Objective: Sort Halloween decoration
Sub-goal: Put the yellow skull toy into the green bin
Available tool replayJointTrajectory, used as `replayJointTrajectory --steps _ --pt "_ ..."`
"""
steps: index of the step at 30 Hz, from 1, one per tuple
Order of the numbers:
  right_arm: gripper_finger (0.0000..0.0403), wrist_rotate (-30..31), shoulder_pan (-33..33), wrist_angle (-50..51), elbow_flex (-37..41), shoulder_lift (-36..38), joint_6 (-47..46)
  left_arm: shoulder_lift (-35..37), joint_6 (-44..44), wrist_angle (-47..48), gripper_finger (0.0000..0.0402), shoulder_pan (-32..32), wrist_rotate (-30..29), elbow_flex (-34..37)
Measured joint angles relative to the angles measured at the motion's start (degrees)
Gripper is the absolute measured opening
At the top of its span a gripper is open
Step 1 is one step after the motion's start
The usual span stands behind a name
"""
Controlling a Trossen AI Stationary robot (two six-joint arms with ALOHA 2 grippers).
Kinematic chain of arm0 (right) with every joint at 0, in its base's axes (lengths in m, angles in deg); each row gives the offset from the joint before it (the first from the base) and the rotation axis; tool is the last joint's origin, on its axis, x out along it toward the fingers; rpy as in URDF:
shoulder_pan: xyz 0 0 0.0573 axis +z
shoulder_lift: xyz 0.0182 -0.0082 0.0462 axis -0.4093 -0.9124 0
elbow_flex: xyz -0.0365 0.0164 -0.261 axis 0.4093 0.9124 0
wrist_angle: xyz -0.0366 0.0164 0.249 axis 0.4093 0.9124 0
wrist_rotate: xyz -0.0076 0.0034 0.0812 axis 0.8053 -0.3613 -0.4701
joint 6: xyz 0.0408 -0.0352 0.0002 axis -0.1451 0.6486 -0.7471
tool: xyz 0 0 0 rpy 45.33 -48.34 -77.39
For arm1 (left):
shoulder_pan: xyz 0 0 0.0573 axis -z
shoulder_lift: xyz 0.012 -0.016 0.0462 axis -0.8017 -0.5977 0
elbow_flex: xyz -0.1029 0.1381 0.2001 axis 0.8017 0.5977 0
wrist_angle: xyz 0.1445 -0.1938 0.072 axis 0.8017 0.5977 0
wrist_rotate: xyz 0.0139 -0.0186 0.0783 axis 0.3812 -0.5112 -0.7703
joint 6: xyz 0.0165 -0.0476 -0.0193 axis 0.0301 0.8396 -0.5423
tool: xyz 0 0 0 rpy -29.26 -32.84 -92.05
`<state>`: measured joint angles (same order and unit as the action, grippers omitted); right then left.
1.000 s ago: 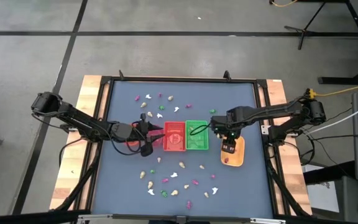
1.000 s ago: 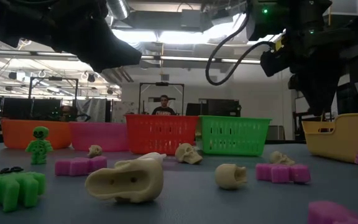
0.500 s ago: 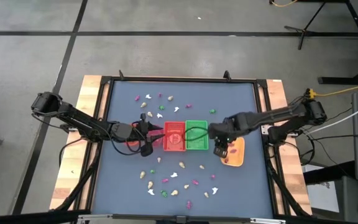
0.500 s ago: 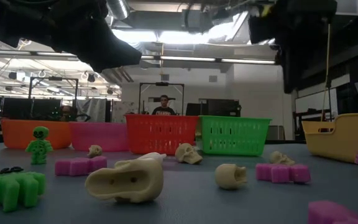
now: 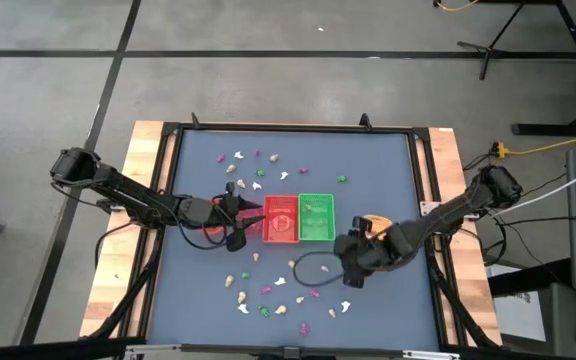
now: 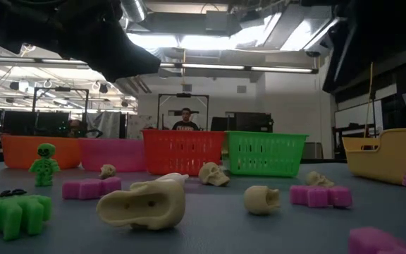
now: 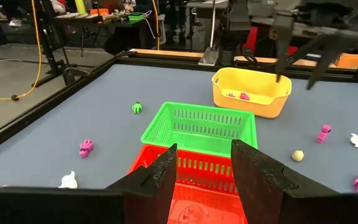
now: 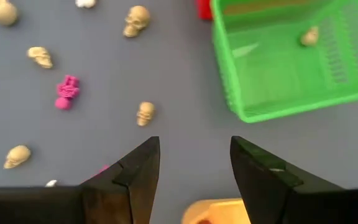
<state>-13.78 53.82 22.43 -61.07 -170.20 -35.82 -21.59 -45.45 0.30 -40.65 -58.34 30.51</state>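
Hovering our open, empty right pincer (image 8: 191,165) near the green basket (image 8: 291,62), we should drop squarely over one cream skull (image 8: 145,113) among the decorations scattered across the counter (image 8: 166,74); left pincer (image 7: 204,168) waits open above the pink basket (image 7: 191,186).

Two dark jointed arms, black cables looped alongside (one orange patch near the right wrist), blunt black fingers.

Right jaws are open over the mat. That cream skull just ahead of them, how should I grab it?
Take the cream skull across its narrow sides, coming straight down. It lies flat and alone on the mat, clear of the green basket, so the right gripper has room to straddle it.
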Motion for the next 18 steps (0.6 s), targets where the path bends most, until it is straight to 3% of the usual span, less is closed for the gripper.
replayJointTrajectory --steps 18 --pt "0.0195 0.52 1.08 -12.50 0.00 -11.14 0.64 0.00 0.07 0.00 0.0136 0.02 0.17 0.00"
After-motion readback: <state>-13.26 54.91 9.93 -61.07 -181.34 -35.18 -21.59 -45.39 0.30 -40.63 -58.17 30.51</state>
